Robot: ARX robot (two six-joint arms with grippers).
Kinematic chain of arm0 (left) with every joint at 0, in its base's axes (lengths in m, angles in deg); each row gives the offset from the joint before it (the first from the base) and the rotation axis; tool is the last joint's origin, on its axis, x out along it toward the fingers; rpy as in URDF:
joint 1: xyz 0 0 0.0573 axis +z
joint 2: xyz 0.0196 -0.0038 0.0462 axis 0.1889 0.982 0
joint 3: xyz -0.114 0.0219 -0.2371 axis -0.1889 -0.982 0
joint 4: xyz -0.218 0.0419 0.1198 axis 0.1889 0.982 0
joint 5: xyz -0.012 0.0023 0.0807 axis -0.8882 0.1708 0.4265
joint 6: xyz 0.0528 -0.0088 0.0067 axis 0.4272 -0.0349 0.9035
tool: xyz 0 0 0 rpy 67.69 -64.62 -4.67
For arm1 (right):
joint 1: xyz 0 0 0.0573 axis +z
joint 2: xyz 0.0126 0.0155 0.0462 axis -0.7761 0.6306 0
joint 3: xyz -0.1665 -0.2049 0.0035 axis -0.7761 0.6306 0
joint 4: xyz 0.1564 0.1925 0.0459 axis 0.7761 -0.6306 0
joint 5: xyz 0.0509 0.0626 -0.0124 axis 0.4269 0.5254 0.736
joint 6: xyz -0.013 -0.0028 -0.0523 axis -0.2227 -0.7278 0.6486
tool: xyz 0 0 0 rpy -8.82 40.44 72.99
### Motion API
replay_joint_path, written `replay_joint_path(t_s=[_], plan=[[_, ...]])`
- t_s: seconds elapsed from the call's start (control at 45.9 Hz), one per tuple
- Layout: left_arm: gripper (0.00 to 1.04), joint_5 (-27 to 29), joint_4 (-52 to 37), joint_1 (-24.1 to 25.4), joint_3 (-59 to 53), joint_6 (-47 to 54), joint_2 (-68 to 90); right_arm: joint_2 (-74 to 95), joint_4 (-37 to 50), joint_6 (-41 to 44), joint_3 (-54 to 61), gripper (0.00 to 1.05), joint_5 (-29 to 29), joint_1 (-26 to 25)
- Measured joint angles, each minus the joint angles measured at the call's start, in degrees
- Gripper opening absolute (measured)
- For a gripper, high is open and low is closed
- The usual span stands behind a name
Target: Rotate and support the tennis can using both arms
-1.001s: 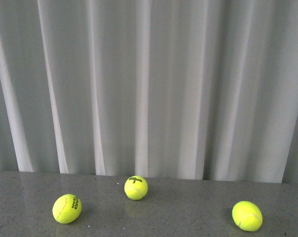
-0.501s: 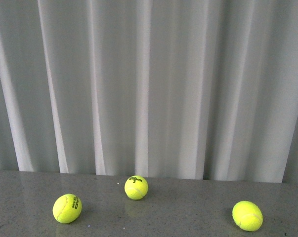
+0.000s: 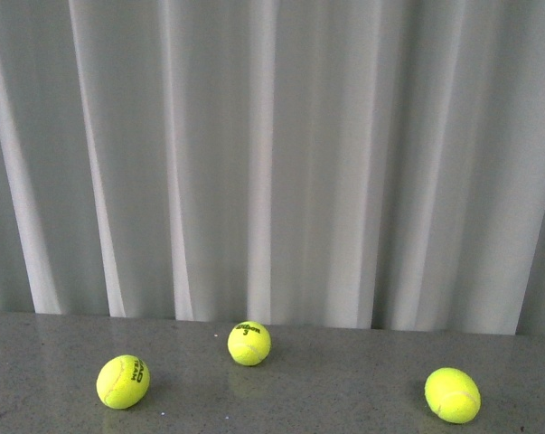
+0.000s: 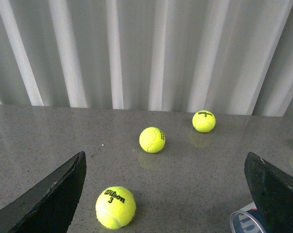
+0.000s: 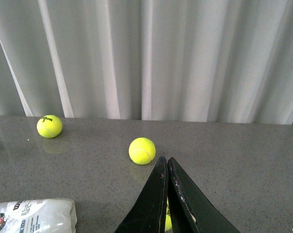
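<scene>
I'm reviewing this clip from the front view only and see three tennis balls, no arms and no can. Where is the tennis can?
Observer: The left wrist view catches the tennis can at the frame edge. Only its silver-rimmed end shows.
Operator: Is the left gripper on it?
Observer: No. The left gripper is open, its fingers wide apart and holding nothing.
Operator: And the right one?
Observer: The right gripper is shut, its fingers pressed together at the tips.

Left hand (image 4: pixel 164 156) spread wide; right hand (image 5: pixel 165 159) closed (flat black fingers (image 5: pixel 190 206) pressed tip to tip).
</scene>
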Motion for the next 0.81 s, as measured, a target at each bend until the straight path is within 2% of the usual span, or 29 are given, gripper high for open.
replay_joint_path(t_s=[0.087,0.196,0.435,0.588,0.805], plan=[[0.98,0.0,0.0,0.0,0.0,0.0,0.0,-1.68,-1.7,0.0,0.0,0.03,0.02,0.0],[0.98,0.0,0.0,0.0,0.0,0.0,0.0,-8.81,-10.64,0.02,-0.02,0.03,0.15,0.0],[0.98,-0.02,0.0,0.0,0.0,0.0,0.0,-10.78,-11.17,0.04,-0.02,0.04,0.15,0.0],[0.98,-0.02,0.0,0.0,0.0,0.0,-0.02,-10.78,-11.17,0.07,-0.02,0.36,0.15,0.0],[0.98,0.0,0.0,0.0,0.0,0.0,-0.02,-10.82,-11.21,0.07,-0.02,0.68,0.15,0.0]])
